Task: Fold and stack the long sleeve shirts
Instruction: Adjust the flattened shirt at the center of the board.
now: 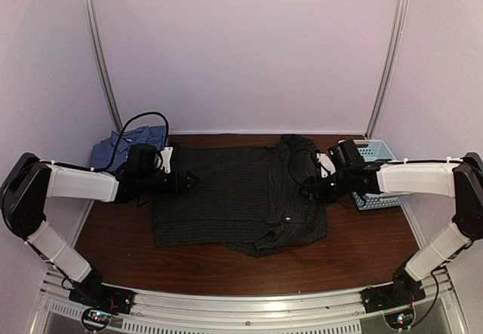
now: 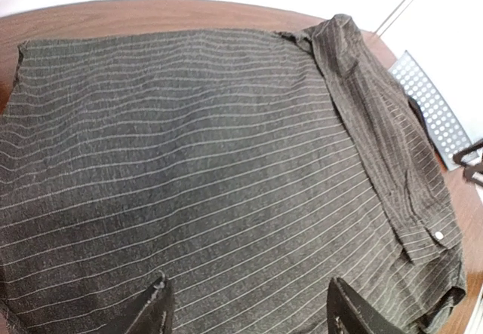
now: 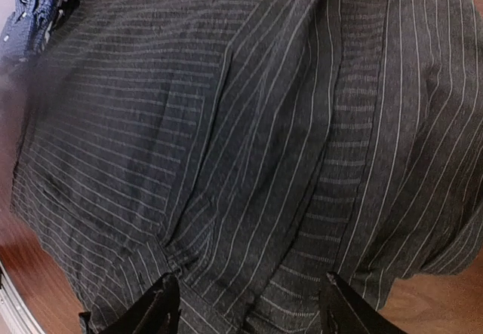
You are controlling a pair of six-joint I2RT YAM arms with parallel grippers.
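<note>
Two shirts lie on the wooden table [image 1: 226, 270]. The black pinstriped shirt [image 1: 226, 198] is spread flat with its body smooth. One sleeve [image 2: 377, 115] is folded lengthwise along its right side (a white cuff button [image 2: 438, 234] shows at the sleeve's near end).

The left gripper [image 1: 187, 180] hangs over the black shirt's left edge and points inward across the cloth. Its fingers stand apart with nothing held between them, only striped fabric below.

The right gripper [image 1: 311, 189] is at the black shirt's right edge, over the folded sleeve. Its fingers are likewise spread and grip nothing. The right wrist view shows rumpled stripes under the tips, though I cannot tell whether they touch the cloth.

The blue checked shirt [image 1: 132, 144] lies folded just beyond the black shirt's far left corner, behind the left gripper. A light blue plastic basket [image 1: 377, 172] sits to the right of the black shirt, partly hidden by the right arm.
</note>
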